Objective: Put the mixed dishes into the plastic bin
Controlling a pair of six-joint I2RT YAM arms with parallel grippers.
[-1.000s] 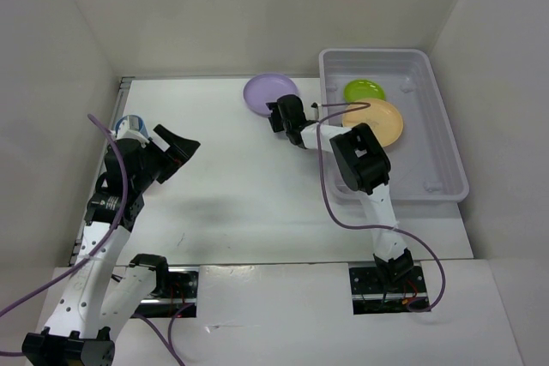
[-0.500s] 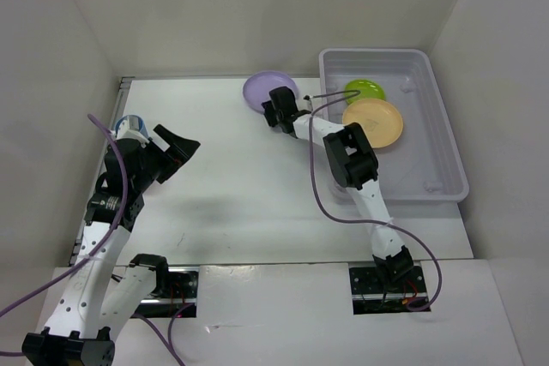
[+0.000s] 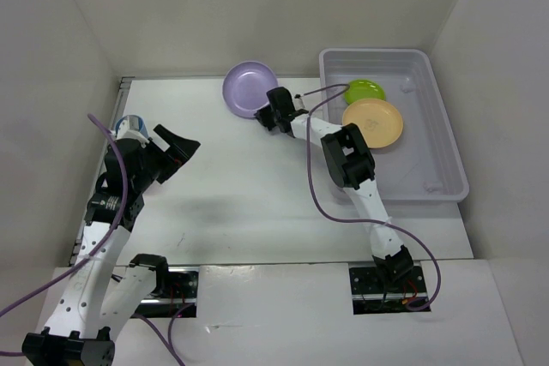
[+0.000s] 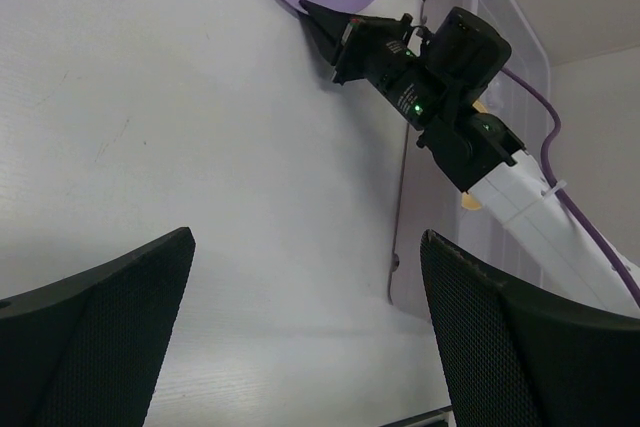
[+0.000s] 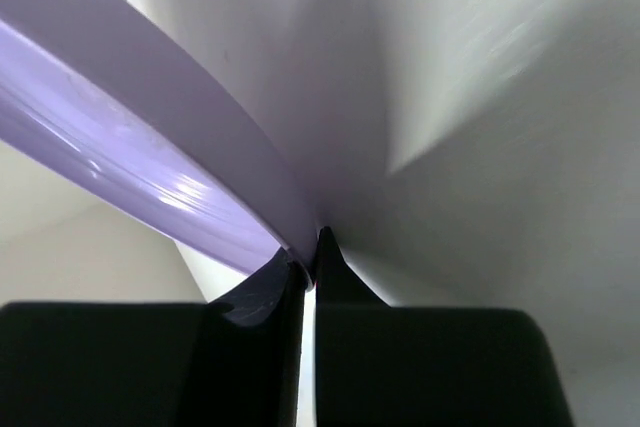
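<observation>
My right gripper is shut on the near rim of the lavender plate, which tilts up off the table at the back, left of the plastic bin. In the right wrist view the rim of the lavender plate is pinched between the black fingertips of the right gripper. A lime green plate and a pale orange plate lie inside the bin. My left gripper hangs open over the left side of the table, far from the plate, with nothing between its fingers.
The bin fills the back right of the table. White walls enclose the table on three sides. A small blue and white thing shows behind the left wrist; I cannot tell what it is. A purple cable trails along the right arm.
The right gripper has closed on the lavender plate's rim. The plate has shifted left and tipped up off the table. The left arm has not moved.
</observation>
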